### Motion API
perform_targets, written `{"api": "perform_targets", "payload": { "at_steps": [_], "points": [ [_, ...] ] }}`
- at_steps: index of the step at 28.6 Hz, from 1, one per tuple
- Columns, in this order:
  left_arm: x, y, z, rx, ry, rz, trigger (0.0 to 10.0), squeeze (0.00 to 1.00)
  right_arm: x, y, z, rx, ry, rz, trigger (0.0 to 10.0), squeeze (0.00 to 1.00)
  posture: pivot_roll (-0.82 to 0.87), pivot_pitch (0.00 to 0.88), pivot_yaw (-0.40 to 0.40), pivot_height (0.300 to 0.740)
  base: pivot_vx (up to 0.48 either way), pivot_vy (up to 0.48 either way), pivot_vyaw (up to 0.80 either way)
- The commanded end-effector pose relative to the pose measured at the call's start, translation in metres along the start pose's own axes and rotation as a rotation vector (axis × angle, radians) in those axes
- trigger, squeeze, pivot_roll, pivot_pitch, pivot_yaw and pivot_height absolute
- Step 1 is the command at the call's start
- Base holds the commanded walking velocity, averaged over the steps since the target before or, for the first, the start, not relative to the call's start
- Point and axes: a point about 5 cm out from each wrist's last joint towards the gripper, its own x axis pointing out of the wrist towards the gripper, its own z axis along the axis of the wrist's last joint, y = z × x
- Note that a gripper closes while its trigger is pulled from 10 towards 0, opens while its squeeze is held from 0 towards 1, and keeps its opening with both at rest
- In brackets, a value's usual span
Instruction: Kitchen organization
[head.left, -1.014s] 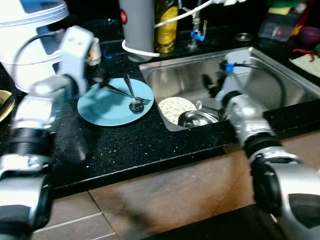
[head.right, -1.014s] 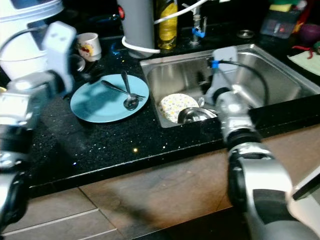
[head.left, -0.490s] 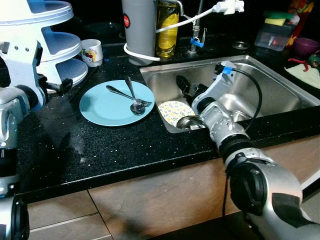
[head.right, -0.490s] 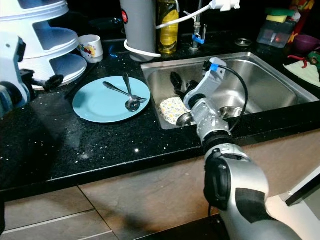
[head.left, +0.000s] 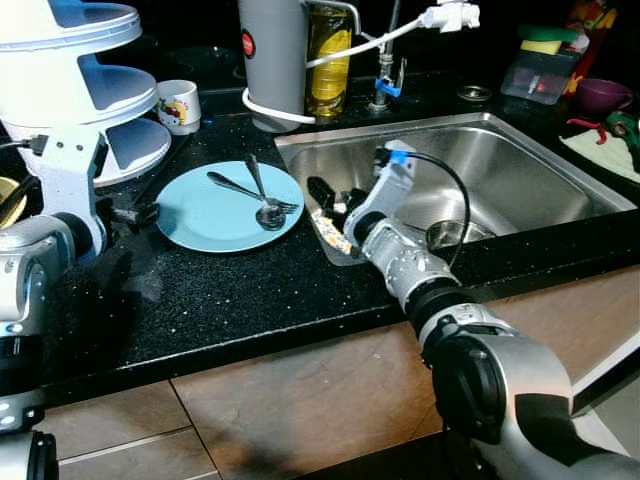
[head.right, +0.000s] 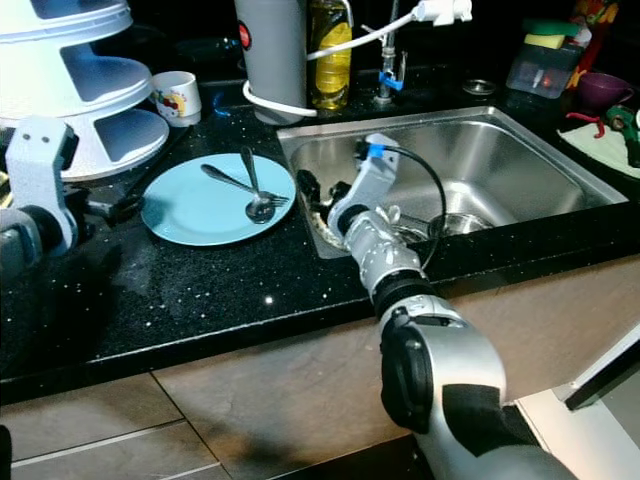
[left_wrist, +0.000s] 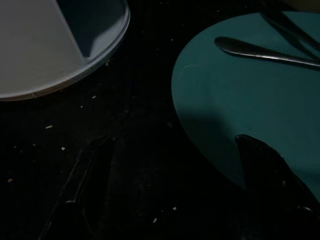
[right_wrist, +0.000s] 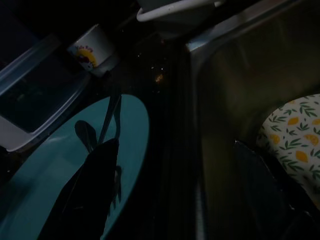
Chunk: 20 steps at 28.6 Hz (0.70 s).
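A light blue plate (head.left: 225, 205) lies on the black counter with a spoon (head.left: 268, 212) and a fork (head.left: 240, 187) on it. My left gripper (head.left: 135, 213) hovers low just left of the plate; in the left wrist view its fingers (left_wrist: 82, 185) stand wide apart, open and empty. My right gripper (head.left: 335, 197) is at the sink's left wall, above a lemon-patterned plate (right_wrist: 295, 145) leaning inside the sink. Its fingers (right_wrist: 90, 190) are apart, one on the blue plate's (right_wrist: 55, 185) side, and hold nothing.
A white tiered rack (head.left: 80, 80) stands at the back left, a mug (head.left: 178, 100) beside it. A grey cylinder (head.left: 270, 60), an oil bottle (head.left: 325, 55) and the tap (head.left: 385, 70) line the back. A steel bowl (head.left: 445, 235) sits in the sink (head.left: 520, 160).
My right gripper has swung left across the sink to its left wall, over the patterned plate. My left arm has drawn back and dropped to the plate's left edge. The camera has shifted.
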Motion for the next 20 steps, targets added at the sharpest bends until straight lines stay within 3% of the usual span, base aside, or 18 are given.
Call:
{"api": "perform_targets", "payload": {
  "at_steps": [1,9,13,20],
  "points": [
    [-0.004,0.005,-0.007,-0.007,0.031,0.022,10.0,0.00,0.002,0.007,-0.007,0.001,0.035,0.011,10.0,0.00,0.06,0.219,-0.056,0.740,0.000,0.000,0.00],
    [-0.010,0.006,-0.008,-0.011,0.037,0.037,10.0,0.00,0.006,0.018,-0.008,0.061,0.043,0.041,10.0,0.00,0.06,0.226,-0.075,0.740,0.000,0.000,0.00],
    [-0.013,0.007,-0.009,-0.004,0.038,0.041,10.0,0.00,0.010,0.039,-0.010,0.086,0.056,0.128,10.0,0.00,0.06,0.229,-0.082,0.740,0.000,0.000,0.00],
    [-0.015,0.005,-0.013,0.006,0.052,0.036,10.0,0.00,0.011,0.054,-0.023,0.044,0.131,0.235,10.0,0.00,0.06,0.232,-0.089,0.740,0.000,0.000,0.00]
  ]
}}
